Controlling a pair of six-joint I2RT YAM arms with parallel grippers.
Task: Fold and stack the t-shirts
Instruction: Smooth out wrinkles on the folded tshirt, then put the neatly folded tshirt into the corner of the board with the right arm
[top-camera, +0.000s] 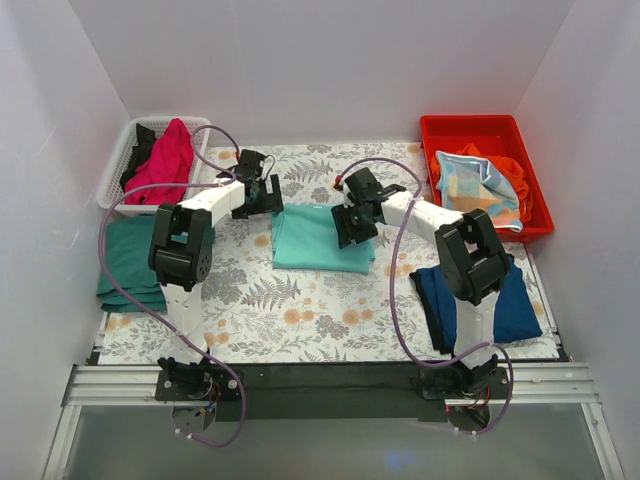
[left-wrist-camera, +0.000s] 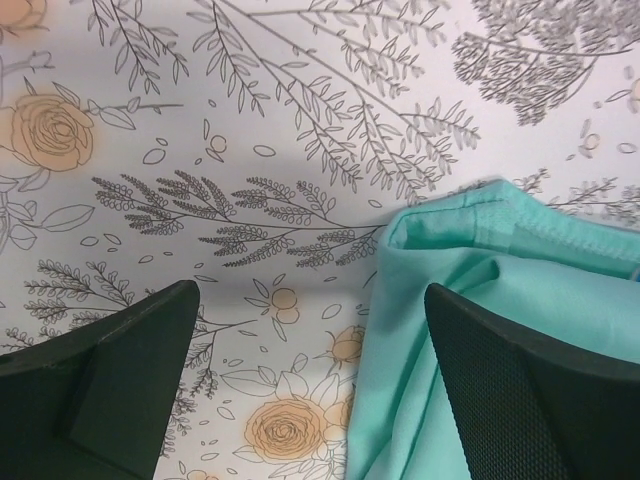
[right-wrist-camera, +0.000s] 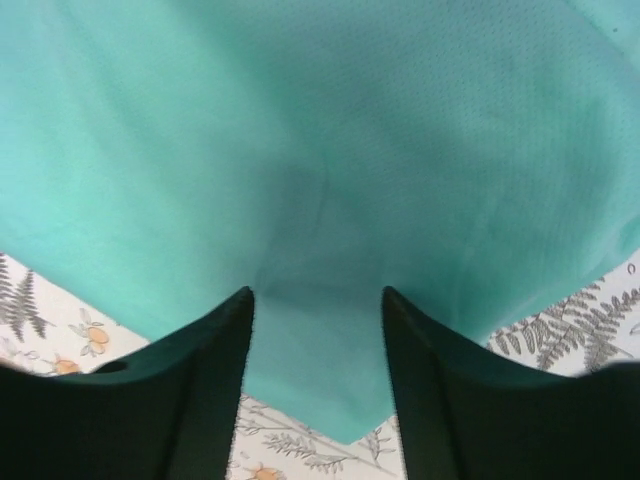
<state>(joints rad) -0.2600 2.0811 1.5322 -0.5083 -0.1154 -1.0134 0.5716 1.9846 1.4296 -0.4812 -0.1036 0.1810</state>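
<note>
Mint t-shirt (top-camera: 318, 240): folded flat, middle of tabletop (top-camera: 300, 310).
Left hand (left-wrist-camera: 310, 300): fingers apart, at shirt's far-left corner, one finger over cloth.
Right hand (right-wrist-camera: 315, 300): fingers apart, over shirt's far-right part.
Navy t-shirt (top-camera: 518, 305): near right.
Magenta t-shirt (top-camera: 172, 160): in far-left basket (top-camera: 118, 165).

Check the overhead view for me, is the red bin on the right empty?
No, the red bin holds a crumpled orange cloth and a pale blue patterned cloth.

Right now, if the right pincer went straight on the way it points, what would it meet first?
Most likely the mint-green t-shirt, which fills the wrist view just ahead of the open right pincer; how close it is remains unclear.
</note>
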